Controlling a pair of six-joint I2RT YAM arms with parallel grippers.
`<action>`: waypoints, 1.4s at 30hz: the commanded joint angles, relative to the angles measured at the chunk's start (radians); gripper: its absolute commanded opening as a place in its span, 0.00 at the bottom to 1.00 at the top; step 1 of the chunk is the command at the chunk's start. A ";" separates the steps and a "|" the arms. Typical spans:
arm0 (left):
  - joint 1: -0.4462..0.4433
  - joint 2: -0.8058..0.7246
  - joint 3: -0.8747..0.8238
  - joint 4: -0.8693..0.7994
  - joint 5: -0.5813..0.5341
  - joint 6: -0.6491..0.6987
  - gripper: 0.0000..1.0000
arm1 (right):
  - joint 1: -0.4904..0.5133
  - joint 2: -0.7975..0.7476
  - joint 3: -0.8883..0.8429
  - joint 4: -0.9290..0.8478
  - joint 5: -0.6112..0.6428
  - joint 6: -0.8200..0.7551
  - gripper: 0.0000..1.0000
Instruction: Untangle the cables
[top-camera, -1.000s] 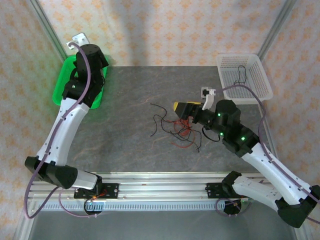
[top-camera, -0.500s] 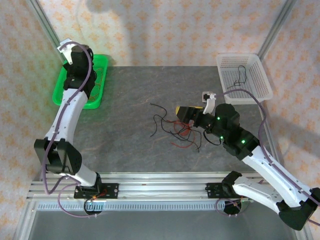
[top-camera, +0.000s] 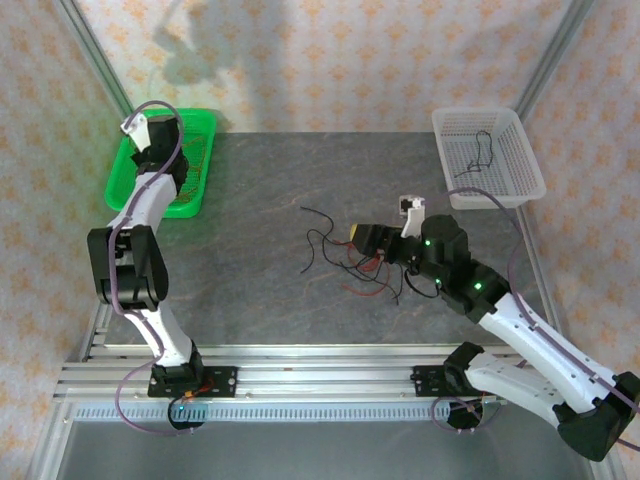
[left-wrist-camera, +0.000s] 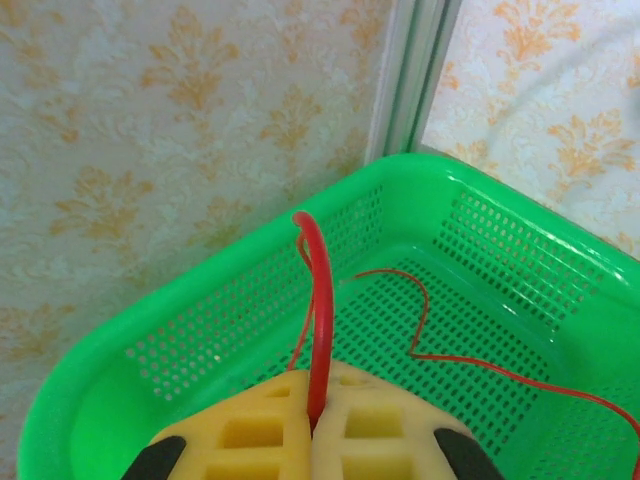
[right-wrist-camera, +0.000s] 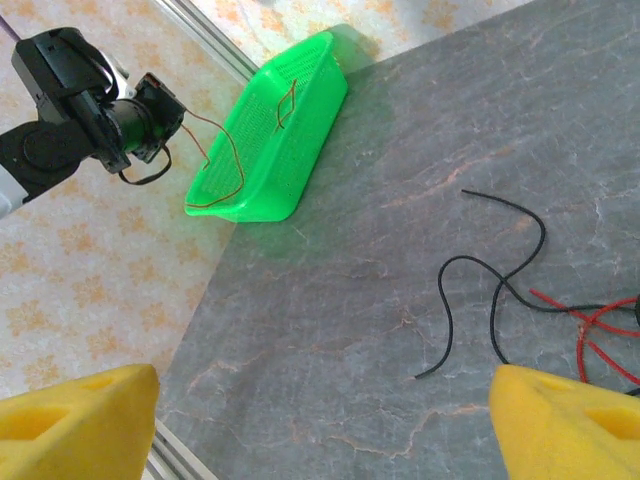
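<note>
Counter (top-camera: 250, 290) surface: grey, marbled, seen from the top external camera.

Left arm (top-camera: 135, 230) reaches toward 10 o'clock, with its wrist above the green basket (top-camera: 200, 150). Right arm (top-camera: 520, 320) reaches from 5 o'clock toward the centre of the counter.

The green basket sits at the 10 o'clock corner. A white basket (top-camera: 520, 150) sits at the 2 o'clock corner and contains one black cable (top-camera: 483, 150).

Left gripper (left-wrist-camera: 312, 420): yellow pads pressed together and clamped on a red cable (left-wrist-camera: 320, 300). In the left wrist view this cable rises from between the pads toward 12 o'clock, bends over, and its thinner run trails toward 4 o'clock above the perforated basket floor. Contact with the floor cannot be determined.

Right gripper (top-camera: 362, 235): fingers spread wide, with nothing between them. In the right wrist view the two yellow fingertips (right-wrist-camera: 90, 415) appear at 7 and 5 o'clock — bare counter lies in the gap.

The cables (top-camera: 355, 262) lie in a loose red-and-black tangle just to the 3 o'clock side of the counter centre, directly at 6 o'clock of the right gripper. There is no contact between gripper and tangle. One loose black strand (top-camera: 318, 225) extends from the tangle toward 10 o'clock and lies flat on the counter.
</note>
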 joint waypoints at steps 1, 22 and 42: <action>0.004 0.049 -0.011 0.038 0.042 -0.042 0.00 | 0.003 -0.024 -0.013 0.015 0.021 0.016 0.85; 0.023 0.241 0.088 -0.055 0.140 -0.133 0.16 | 0.005 -0.080 -0.067 -0.001 0.053 0.041 0.85; 0.014 0.190 0.339 -0.298 0.432 -0.160 0.99 | 0.005 -0.041 -0.062 -0.030 0.081 0.047 0.85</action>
